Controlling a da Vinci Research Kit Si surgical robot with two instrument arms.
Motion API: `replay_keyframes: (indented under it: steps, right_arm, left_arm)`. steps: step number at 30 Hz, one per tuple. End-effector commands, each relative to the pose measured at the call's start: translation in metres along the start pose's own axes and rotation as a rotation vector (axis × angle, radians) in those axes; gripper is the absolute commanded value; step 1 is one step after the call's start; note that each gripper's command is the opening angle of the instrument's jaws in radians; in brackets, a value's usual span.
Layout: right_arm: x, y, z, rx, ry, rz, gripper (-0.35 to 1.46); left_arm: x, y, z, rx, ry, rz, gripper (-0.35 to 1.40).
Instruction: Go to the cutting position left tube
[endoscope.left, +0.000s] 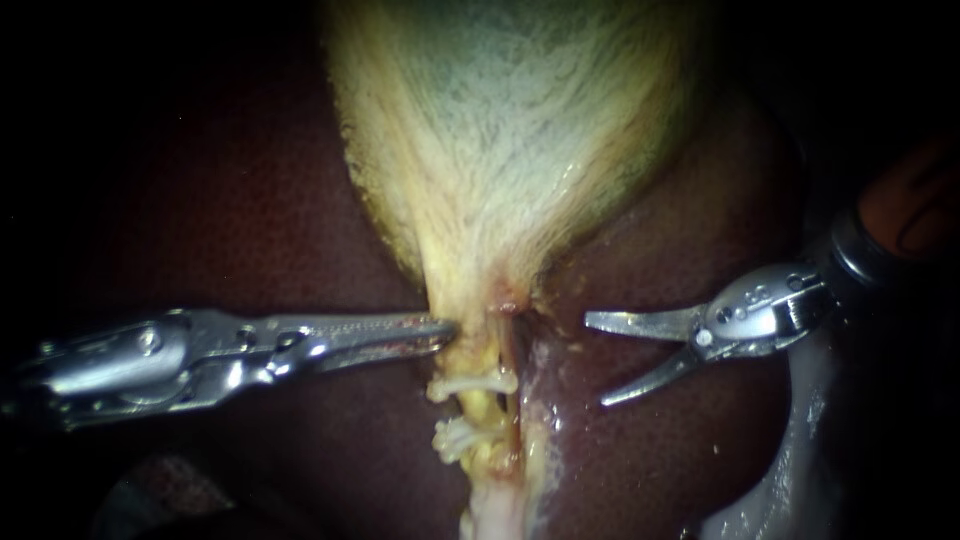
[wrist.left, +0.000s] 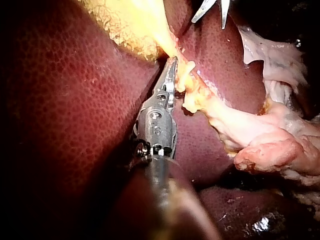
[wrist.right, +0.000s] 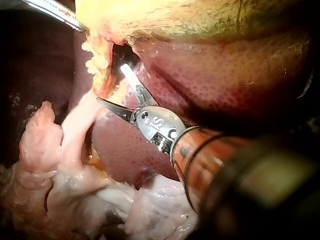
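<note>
my left instrument (endoscope.left: 450, 328) — claw looks shut, tip touching gallbladder (endoscope.left: 520, 130) neck | my right instrument (endoscope.left: 594, 360) — claw wide, empty, just beside the tubes (endoscope.left: 480, 405), over liver (endoscope.left: 680, 450)

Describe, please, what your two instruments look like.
Left instrument: bright silver metal, long and tapering, with linked hinge parts and reddish smears. Right instrument: an end effector of two slim, pointed silver blades on a rounded silver hub with a pivot pin and stamped marks, then a dark collar and an orange-brown shaft.
</note>
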Motion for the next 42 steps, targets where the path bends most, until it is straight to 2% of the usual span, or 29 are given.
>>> replay_keyframes:
  steps: [1,5,7,10,13,17,27,33,42]
  right_arm:
    - [-0.0002,-0.0003,0.0003,0.01,0.003,-0.001,1.43]
    - [-0.0009,-0.0017,0.0019,0.05,0.019,-0.011,1.43]
    - [-0.0013,-0.0028,0.0034,0.079,0.015,-0.003,1.43]
    - [-0.0018,-0.0045,0.0058,0.119,0.019,0.03,1.43]
    - [-0.0021,-0.0058,0.0084,0.15,0.023,0.07,1.43]
    - [-0.0027,-0.0066,0.011,0.165,0.023,0.107,1.43]
    - [-0.0048,-0.0063,0.0131,0.176,-0.013,0.117,1.43]
    - [-0.0051,-0.0058,0.0132,0.16,-0.044,0.116,1.43]
    - [-0.0053,-0.0049,0.0141,0.129,-0.059,0.119,1.43]
  left_arm:
    - [-0.0002,0.0001,-0.0003,0.004,0.0,-0.001,-0.35]
    - [-0.0006,0.0006,-0.0013,0.003,0.001,-0.003,-0.35]
    - [-0.001,0.001,-0.0022,-0.003,0.002,-0.006,-0.35]
    - [-0.0016,0.0017,-0.0036,-0.013,0.006,-0.01,-0.35]
    - [-0.0022,0.0024,-0.0049,-0.021,-0.004,-0.016,-0.35]
    - [-0.0024,0.0026,-0.0055,-0.025,-0.007,-0.018,-0.35]
    - [-0.0027,0.002,-0.0059,-0.028,-0.007,-0.02,-0.35]
    - [-0.003,0.0013,-0.0062,-0.032,-0.009,-0.021,-0.35]
    - [-0.0033,0.0001,-0.0064,-0.033,-0.01,-0.016,-0.35]
